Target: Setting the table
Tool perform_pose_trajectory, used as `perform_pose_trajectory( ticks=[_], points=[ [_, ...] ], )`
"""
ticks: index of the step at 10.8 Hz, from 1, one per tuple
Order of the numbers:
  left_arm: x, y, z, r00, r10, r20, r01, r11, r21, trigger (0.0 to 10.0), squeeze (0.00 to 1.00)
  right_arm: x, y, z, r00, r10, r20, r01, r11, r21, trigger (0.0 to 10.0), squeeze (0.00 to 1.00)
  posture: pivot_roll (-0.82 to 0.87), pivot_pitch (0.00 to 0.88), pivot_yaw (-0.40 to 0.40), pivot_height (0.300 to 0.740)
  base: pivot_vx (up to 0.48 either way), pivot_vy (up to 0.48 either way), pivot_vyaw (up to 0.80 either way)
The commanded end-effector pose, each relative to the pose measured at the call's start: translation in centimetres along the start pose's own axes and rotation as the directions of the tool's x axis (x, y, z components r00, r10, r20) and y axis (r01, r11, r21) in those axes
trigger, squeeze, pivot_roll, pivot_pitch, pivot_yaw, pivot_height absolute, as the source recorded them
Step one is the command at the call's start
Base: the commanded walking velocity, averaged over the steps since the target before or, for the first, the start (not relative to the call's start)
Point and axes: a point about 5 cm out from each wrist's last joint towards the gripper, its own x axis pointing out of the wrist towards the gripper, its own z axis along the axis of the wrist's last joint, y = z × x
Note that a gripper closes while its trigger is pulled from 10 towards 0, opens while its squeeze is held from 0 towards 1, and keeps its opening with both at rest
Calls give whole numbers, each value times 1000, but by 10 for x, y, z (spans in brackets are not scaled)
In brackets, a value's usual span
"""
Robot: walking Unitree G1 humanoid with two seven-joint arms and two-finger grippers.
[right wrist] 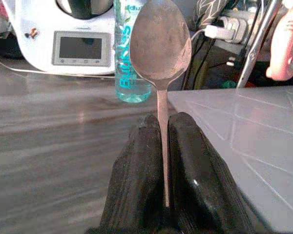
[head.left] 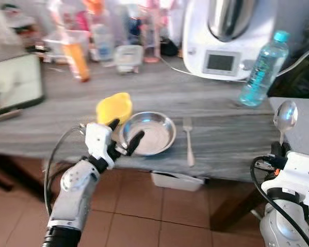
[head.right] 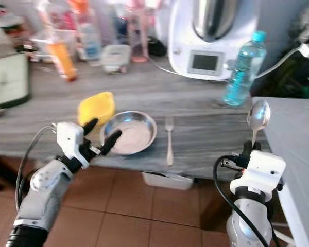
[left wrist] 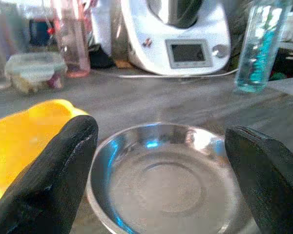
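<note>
Right wrist view — right gripper (right wrist: 163, 161) clamps spoon (right wrist: 160, 44); left gripper (head.left: 124, 135) gapes.

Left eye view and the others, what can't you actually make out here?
- Back-row bottles and containers: blurred in both eye views, labels unreadable.
- Spoon handle: its lower end is hidden between the right gripper fingers in the right wrist view.
- Yellow cup: partly behind a left gripper finger in the left wrist view, contents unseen.
- Appliance screen: too small to read.

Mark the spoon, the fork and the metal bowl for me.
spoon (head.left: 285, 115), left eye view, on its bowl end, held upright.
fork (head.left: 188, 141), left eye view, mid handle.
metal bowl (head.left: 150, 136), left eye view, on its flat inner bottom.
</note>
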Motion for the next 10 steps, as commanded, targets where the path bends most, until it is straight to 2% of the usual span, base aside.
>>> perform_pose_trajectory(
  ticks=[1, 3, 4, 6, 8, 10],
  points=[
    [0, 2, 6, 999, -54, -6, 55, 998, 16, 10000, 0, -1, 2, 3, 1000, 15, 7, -15, 1000, 4, 10000, 0, 29, 107, 44, 740, 0, 0, 0],
    [-4, 4, 11, 979, -201, -43, 202, 979, 31, 10000, 0, -1, 8, 3, 999, 47, -2, -47, 999, 26, 10000, 0, 35, 107, 41, 740, 0, 0, 0],
    [-4, 3, 13, 968, -243, -54, 246, 968, 43, 10000, 0, 0, 13, 2, 997, 77, -14, -76, 996, 54, 10000, 0, 40, 109, 42, 740, 0, 0, 0],
    [-4, 1, 13, 947, -312, -74, 315, 949, 32, 10000, 0, 3, 33, -1, 982, 181, -49, -175, 978, 111, 10000, 0, 43, 112, 45, 740, 0, 0, 0],
    [-1, 0, 19, 934, -349, -75, 352, 935, 29, 10000, 0, 10, 51, -4, 972, 215, -93, -195, 964, 180, 10000, 0, 43, 119, 57, 740, 0, 0, 0],
    [-4, 2, 21, 925, -369, -89, 373, 927, 32, 10000, 0, 13, 60, -10, 965, 223, -136, -193, 960, 205, 10000, 0, 62, 115, 58, 740, 0, 0, 0]
  ],
)
